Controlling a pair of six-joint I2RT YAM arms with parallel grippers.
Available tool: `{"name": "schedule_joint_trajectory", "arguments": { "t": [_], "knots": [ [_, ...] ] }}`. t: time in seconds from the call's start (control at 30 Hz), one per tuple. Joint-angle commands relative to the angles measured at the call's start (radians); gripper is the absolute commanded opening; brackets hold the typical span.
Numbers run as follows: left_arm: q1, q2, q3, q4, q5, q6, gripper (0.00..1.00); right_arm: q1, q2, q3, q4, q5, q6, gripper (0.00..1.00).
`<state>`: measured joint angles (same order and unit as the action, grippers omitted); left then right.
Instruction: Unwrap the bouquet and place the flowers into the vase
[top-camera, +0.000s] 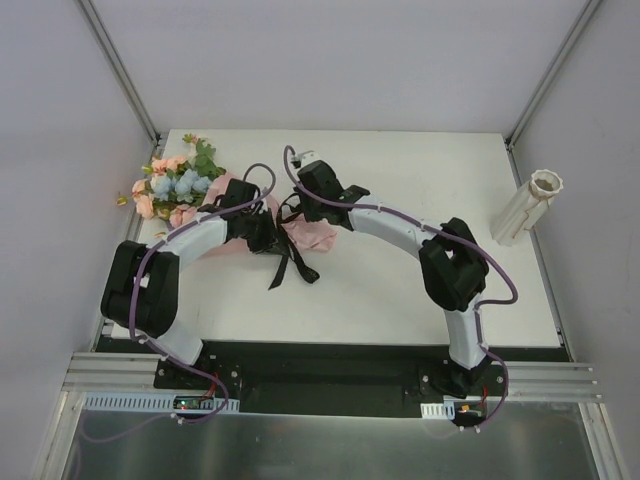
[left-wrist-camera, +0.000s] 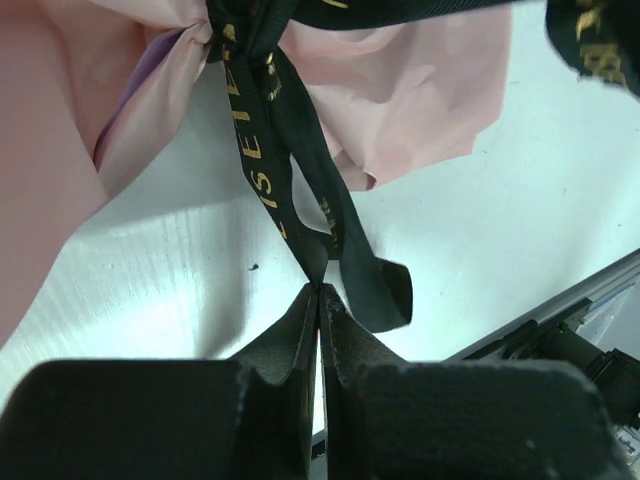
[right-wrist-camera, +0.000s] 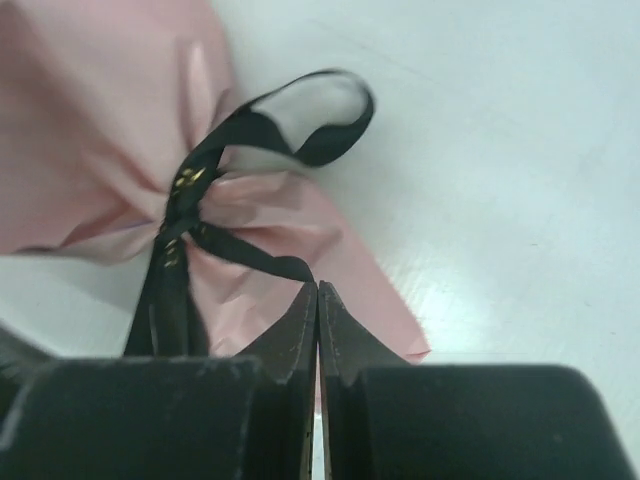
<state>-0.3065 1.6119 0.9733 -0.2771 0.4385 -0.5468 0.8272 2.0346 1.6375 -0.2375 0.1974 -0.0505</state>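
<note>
The bouquet (top-camera: 205, 205) lies on the table's left half, its flowers (top-camera: 178, 185) pointing far left and its pink paper (top-camera: 312, 236) towards the middle. A black ribbon (top-camera: 290, 262) is knotted round the paper neck. My left gripper (left-wrist-camera: 319, 287) is shut on one ribbon tail (left-wrist-camera: 268, 180) below the knot. From the other side, my right gripper (right-wrist-camera: 317, 285) is shut on a ribbon strand (right-wrist-camera: 250, 258), with a bow loop (right-wrist-camera: 300, 115) above it. The vase (top-camera: 527, 206) stands upright at the far right.
White walls close in the table at the left, back and right. The arms' black base rail (top-camera: 330, 375) runs along the near edge. In the left wrist view, pink paper (left-wrist-camera: 400, 90) spreads over the table beyond the knot.
</note>
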Motion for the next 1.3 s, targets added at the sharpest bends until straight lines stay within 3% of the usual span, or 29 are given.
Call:
{"name": "schedule_joint_trajectory", "arguments": {
  "t": [0.0,0.27,0.6,0.9,1.27],
  "knots": [
    [0.003,-0.086,-0.013,-0.020,0.023,0.004,0.00,-0.059,-0.059,0.018,0.027,0.076,0.075,0.01],
    [0.024,-0.141,0.039,-0.089,0.039,0.016,0.00,-0.138,-0.010,0.146,0.020,0.050,0.086,0.01],
    [0.070,-0.443,0.175,-0.238,0.034,0.070,0.00,-0.220,0.075,0.321,-0.006,-0.018,0.081,0.01],
    [0.072,-0.608,0.317,-0.395,0.077,0.160,0.00,-0.260,0.104,0.449,0.006,-0.026,0.103,0.01],
    [0.072,-0.788,0.445,-0.428,-0.020,0.165,0.00,-0.275,0.062,0.525,0.112,0.011,0.008,0.01]
  ]
}}
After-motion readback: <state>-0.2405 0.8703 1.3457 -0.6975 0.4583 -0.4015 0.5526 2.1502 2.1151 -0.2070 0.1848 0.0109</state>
